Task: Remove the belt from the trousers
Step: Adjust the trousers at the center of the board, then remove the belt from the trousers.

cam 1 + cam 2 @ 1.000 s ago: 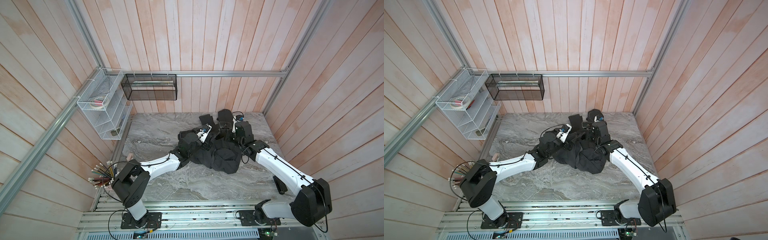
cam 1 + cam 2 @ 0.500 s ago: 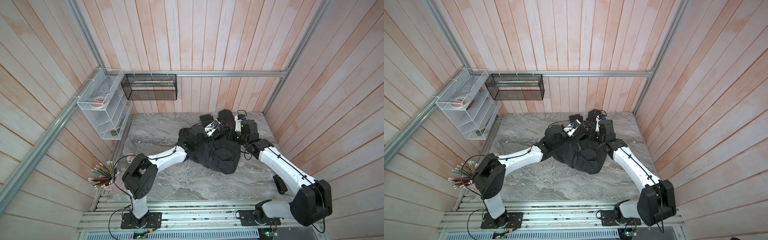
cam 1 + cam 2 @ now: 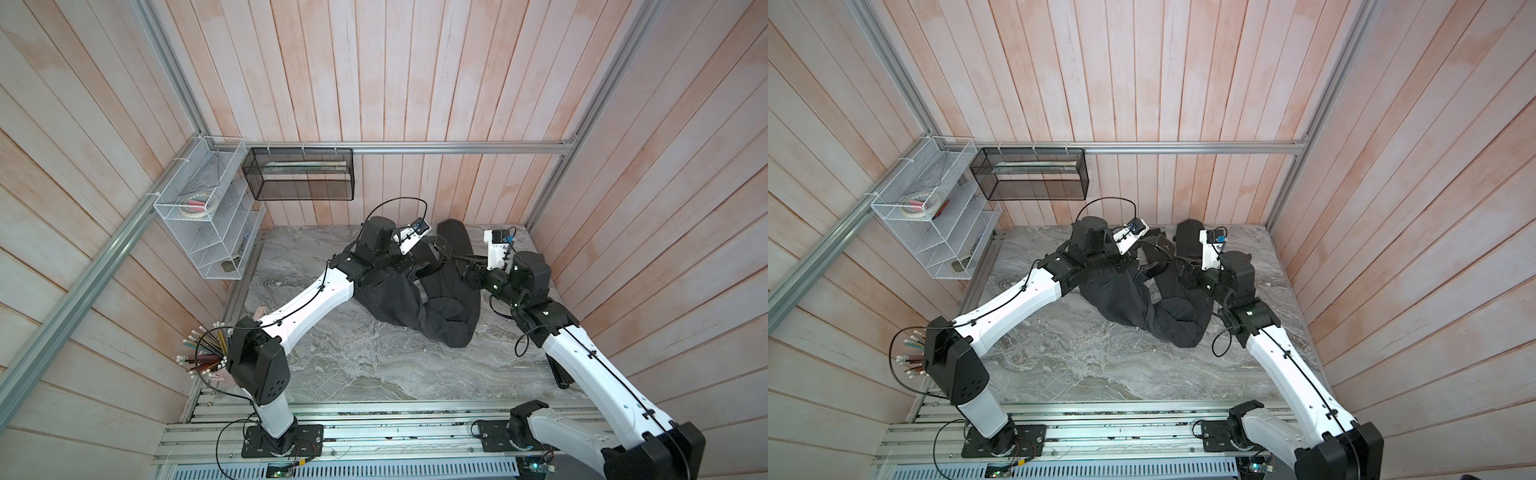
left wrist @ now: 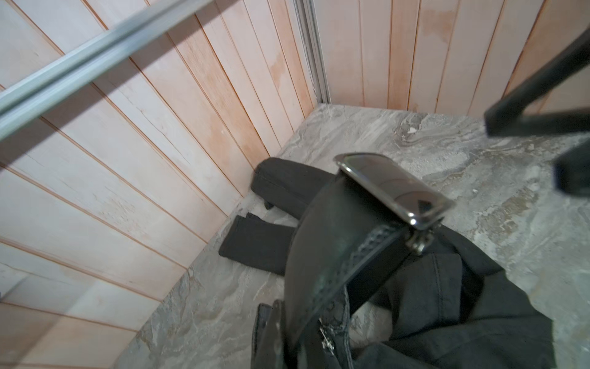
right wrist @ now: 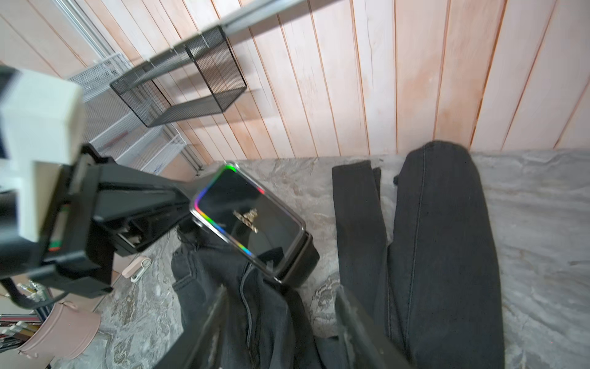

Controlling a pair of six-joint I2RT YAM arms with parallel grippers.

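Pale wooden planks close off three sides of one grey, marble-patterned table (image 3: pixel 353 365). Two wire holders hang on the walls: one white shelf (image 3: pixel 208 216) on the side wall and one black basket (image 3: pixel 299 174) on the back wall. One pink cup (image 5: pixel 60 332) full of pencils stands at the table's near left corner.

One pair of black trousers (image 3: pixel 436 307) lies crumpled toward the back of the table, between the two arms. Its two legs run side by side toward the back wall, and both ends lie close to it.

One black belt (image 4: pixel 319 265) rises in a curve from the waist of the trousers. Its one buckle (image 5: pixel 249 220), a glossy dark rectangle with a metal rim, is held up above the cloth and shows in both top views. The pictures do not show how much of the strap sits in the loops.

Two white and black arms reach in from the near edge, one from each side. The left gripper (image 5: pixel 183 211) is pressed together on the belt just behind the buckle, with the strap pinched between its fingers (image 4: pixel 268 332). The right gripper (image 3: pixel 467 266) sits just beside the buckle on the other side. Its two fingers (image 5: pixel 214 319) are spread apart with nothing between them, above the trousers.
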